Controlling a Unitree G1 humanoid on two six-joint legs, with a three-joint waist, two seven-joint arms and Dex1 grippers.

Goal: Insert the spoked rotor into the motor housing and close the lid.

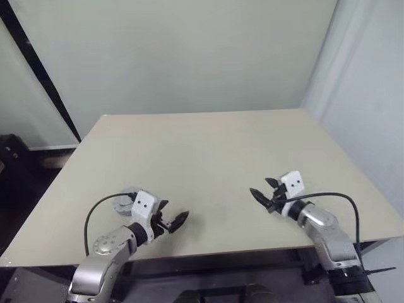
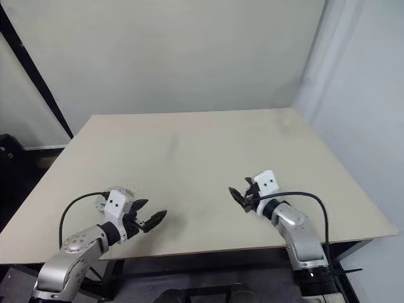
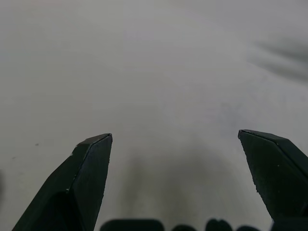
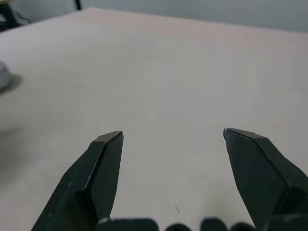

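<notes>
Hovering low over the near edge of the beige worktop (image 1: 208, 145), the left tool (image 1: 172, 222) has its two black fingers (image 3: 82, 187) spread wide with nothing between them. The right tool (image 1: 264, 194) sits well apart on the other side, also wide open and holding nothing. A pale grey round thing (image 1: 129, 191) peeks out just behind the left tool; which part it is cannot be told.

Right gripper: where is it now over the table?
In the head views the right gripper is over the near right part of the table, close to the front edge, jaws open and empty, pointing toward the left gripper.
</notes>
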